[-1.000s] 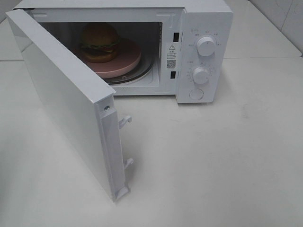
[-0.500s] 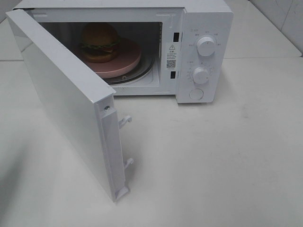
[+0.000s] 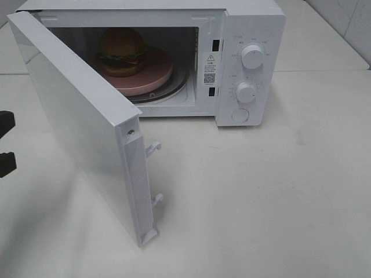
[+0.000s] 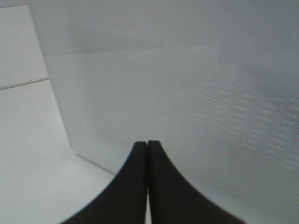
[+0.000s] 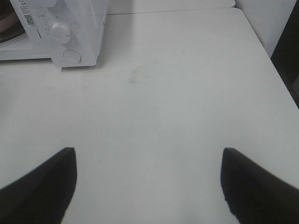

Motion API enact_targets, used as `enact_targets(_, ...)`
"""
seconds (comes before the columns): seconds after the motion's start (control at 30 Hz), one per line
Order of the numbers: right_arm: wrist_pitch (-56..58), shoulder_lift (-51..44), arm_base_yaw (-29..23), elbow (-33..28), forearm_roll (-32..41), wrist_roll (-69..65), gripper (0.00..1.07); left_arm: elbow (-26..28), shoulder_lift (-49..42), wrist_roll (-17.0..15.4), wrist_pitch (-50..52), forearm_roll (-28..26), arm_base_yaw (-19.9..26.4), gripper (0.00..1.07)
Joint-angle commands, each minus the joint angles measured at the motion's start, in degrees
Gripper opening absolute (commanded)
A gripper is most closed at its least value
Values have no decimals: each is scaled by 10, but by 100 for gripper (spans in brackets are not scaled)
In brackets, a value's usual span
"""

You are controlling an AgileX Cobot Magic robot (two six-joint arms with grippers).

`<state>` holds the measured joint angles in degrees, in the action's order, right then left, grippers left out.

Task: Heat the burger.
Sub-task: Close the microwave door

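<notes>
Exterior high view: burger [image 3: 122, 51] is already inside the microwave [image 3: 255, 23], which sits at the far edge of the desk [image 3: 278, 191]. It's on a pink plate [image 3: 157, 75], toward the plate's back-left. It stands upright and looks intact: glossy brown domed bun, green lettuce frill, a red layer, dark patty.

Door [image 3: 75, 121] is wide open. Its long axis runs from the hinge at the microwave's front-left corner out toward the near edge of the desk.

Left gripper [image 4: 148, 144]: fingertips pressed together, holding nothing. It points at the door's outer face from close by; can't tell if it touches. So the burger lies beyond the door from it, to the right and farther back. A black bit of the left arm [image 3: 6, 163] shows at the desk's left edge.

Right gripper [image 5: 147, 150]: jaws spread wide, empty, over the right part of the desk. The knobs [image 5: 60, 31] are well ahead of it.

Judgement: loading is done. Next is swinging the door shut, and the left arm is nearer and on the correct side to push. Knobs would be the right arm's job.
</notes>
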<state>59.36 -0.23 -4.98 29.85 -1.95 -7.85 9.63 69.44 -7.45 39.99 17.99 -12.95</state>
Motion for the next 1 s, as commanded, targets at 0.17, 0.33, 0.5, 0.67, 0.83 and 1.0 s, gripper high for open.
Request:
enact_targets(0.17, 2, -16, 3, -2, -2, 6, 76, 29, 69, -44, 54, 83, -23, 0)
enact_targets(0.33, 2, -16, 3, -2, -2, 6, 76, 57, 100, -44, 72, 69, -60, 0)
enact_targets(0.5, 2, -16, 3, -2, -2, 6, 76, 87, 137, -44, 74, 37, -101, 0)
enact_targets(0.67, 2, -16, 3, -2, -2, 6, 76, 112, 174, -42, 80, 29, -129, 0)
enact_targets(0.83, 2, -16, 3, -2, -2, 6, 76, 131, 195, -33, 80, 1, -150, 0)
enact_targets(1.0, 2, -16, 3, -2, -2, 6, 76, 162, 220, -13, 78, -46, -179, 0)
